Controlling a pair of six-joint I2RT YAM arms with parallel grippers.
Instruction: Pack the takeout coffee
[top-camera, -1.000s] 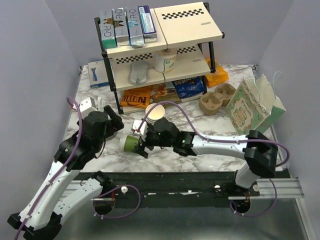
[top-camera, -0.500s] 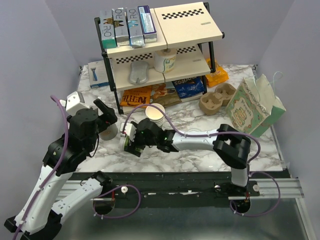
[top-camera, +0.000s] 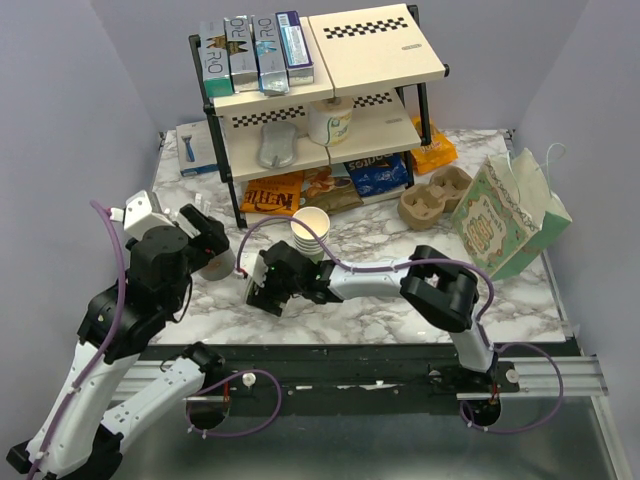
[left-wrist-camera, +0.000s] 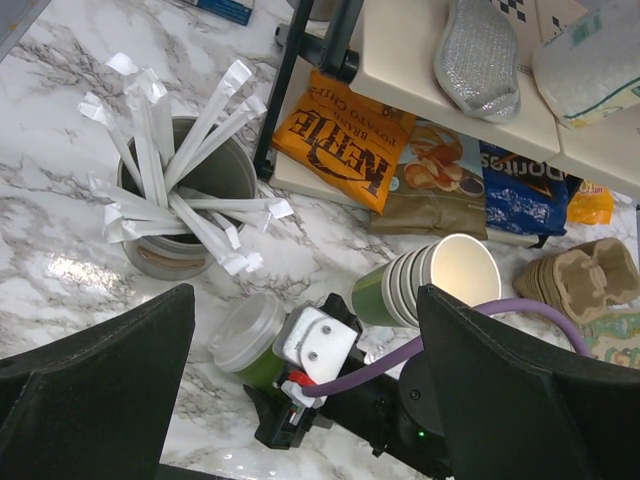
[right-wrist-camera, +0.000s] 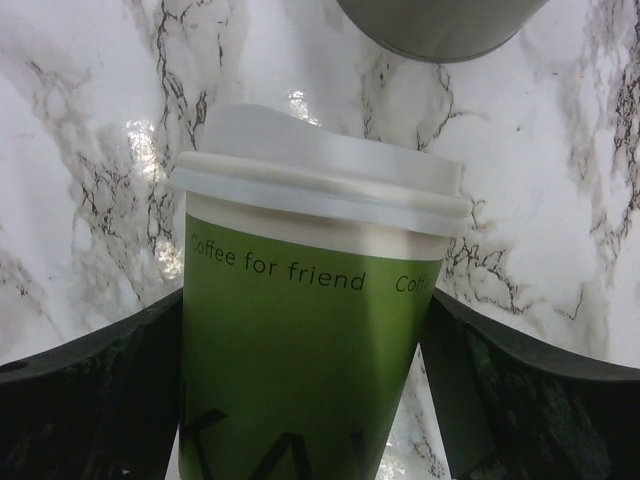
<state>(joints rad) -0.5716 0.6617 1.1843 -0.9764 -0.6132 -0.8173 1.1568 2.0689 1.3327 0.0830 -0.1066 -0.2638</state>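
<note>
Left side: left gripper (top-camera: 212, 243) hangs over the left part of the table (top-camera: 385, 312), fingers spread wide with nothing between them. Below it, in the left wrist view, a metal straw pot (left-wrist-camera: 150, 255) full of wrapped straws.

Just right of the pot: the coffee cup (right-wrist-camera: 305, 330), green sides, white lid (right-wrist-camera: 320, 165). It sits between the fingers of the right gripper (top-camera: 262, 287), which has reached far left across the table. In the right wrist view both fingers flank the cup's lower sides, closing but not yet gripping it. Long axis runs along the fingers, lid end pointing away from the wrist toward the straw pot, base end toward the palm. In the left wrist view the cup looks tipped over toward the left, not upright. Cannot tell whether it rests on the marble or is just off it.

Right of that: stack of cups (top-camera: 310, 228), lidless, just beyond the right gripper. Well apart, far right: cup carrier (top-camera: 432, 197), then a paper bag (top-camera: 505, 215).

Judgement: the right arm is about to grip the cup; the left is near but idle. The packing spot lies rightward, so the cup needs righting, lid up, and a long carry to the right.
</note>
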